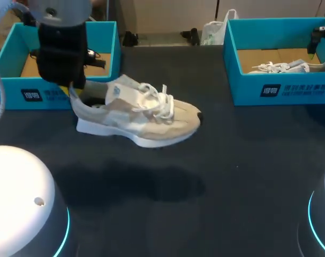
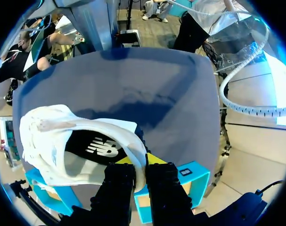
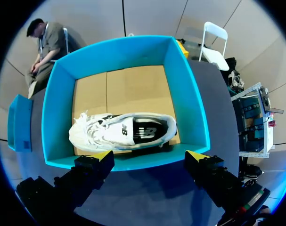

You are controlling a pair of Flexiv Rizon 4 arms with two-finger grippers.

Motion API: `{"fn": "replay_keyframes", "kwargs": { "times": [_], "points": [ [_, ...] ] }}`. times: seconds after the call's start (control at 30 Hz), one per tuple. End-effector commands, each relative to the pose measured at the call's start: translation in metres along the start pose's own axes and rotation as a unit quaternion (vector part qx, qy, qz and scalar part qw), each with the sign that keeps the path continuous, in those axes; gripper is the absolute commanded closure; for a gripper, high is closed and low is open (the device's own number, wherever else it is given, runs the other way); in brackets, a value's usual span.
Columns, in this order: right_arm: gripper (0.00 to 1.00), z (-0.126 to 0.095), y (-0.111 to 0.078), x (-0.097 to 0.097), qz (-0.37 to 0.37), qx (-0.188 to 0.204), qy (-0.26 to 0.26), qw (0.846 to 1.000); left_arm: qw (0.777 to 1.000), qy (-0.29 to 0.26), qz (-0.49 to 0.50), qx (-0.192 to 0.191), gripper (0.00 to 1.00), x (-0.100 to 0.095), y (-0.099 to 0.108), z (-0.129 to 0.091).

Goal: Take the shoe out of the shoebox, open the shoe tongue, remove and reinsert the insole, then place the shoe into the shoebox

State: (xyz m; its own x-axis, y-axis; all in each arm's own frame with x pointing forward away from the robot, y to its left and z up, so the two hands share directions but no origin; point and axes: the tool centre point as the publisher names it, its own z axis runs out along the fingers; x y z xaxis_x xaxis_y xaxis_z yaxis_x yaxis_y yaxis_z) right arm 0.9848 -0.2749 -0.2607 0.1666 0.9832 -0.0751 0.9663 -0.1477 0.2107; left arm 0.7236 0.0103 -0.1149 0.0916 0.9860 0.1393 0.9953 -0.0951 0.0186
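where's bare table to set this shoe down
Bare table runs between the left shoebox and right shoebox, and forward under the held shoe. Crowded: the right shoebox, where a second shoe lies.

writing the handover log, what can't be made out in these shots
Head view: the left gripper on the held shoe is partly hidden behind its arm's black wrist.
Head view: the second shoe is half hidden by the right shoebox front wall.
Left wrist view: the front of the held shoe's insole is hidden under its tongue.
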Motion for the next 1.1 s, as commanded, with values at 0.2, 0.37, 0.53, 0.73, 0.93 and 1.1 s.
{"fn": "replay_keyframes", "kwargs": {
  "times": [0.2,0.37,0.53,0.73,0.93,1.1],
  "points": [
    [0.0,0.0,0.0,0.0,0.0,0.0,0.0,1.0,1.0,-0.004,0.003,0.007,1.0,-0.01,-0.006,0.003],
    [0.0,0.0,0.0,0.0,0.0,0.0,0.0,1.0,1.0,-0.004,0.003,0.007,1.0,-0.01,-0.006,0.003],
    [0.0,0.0,0.0,0.0,0.0,0.0,0.0,1.0,1.0,-0.004,0.003,0.007,1.0,-0.01,-0.006,0.003],
    [0.0,0.0,0.0,0.0,0.0,0.0,0.0,1.0,0.998,-0.026,-0.058,0.022,1.0,-0.015,-0.003,0.01],
    [0.0,0.0,0.0,0.0,0.0,0.0,0.0,1.0,0.996,-0.036,-0.082,0.014,1.0,-0.031,-0.009,0.017],
    [0.0,0.0,0.0,0.0,0.0,0.0,0.0,1.0,0.997,-0.031,-0.076,0.01,1.0,-0.044,-0.011,0.024]
  ]
}}
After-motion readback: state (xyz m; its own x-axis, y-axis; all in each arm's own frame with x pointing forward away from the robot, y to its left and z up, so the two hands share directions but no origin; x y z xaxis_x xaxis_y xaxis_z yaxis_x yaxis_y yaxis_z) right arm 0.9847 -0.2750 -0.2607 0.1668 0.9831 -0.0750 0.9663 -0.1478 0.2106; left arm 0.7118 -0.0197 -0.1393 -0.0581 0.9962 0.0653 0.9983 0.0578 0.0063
